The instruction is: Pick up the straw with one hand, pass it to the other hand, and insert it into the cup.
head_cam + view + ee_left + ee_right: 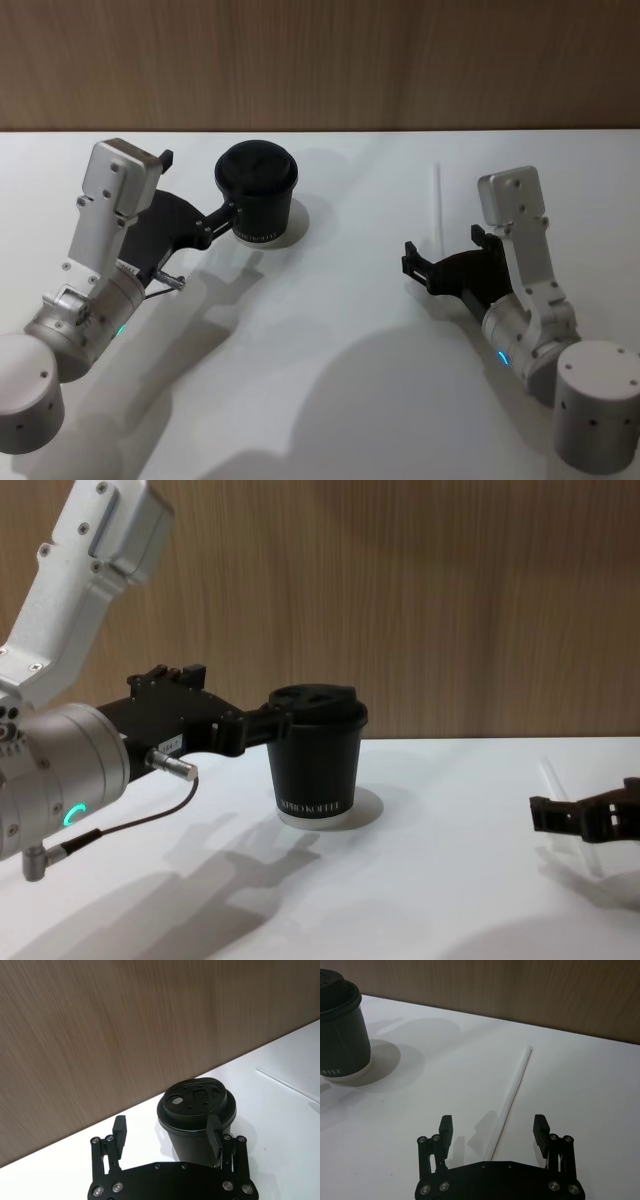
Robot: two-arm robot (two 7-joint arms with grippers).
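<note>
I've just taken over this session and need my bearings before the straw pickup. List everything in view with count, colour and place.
straw: one, white, lying flat on the table on the robot's right, well apart from the cup.
cup: one, black with a black lid, upright on the table, left of centre.
table: one, white, under everything.
wall: one, brown wood panelling, behind the table.
left gripper: one, black, open, beside the cup with one finger along its side.
right gripper: one, black, open, low at the straw's near end, with the straw lined up between its fingers but not gripped.
</note>
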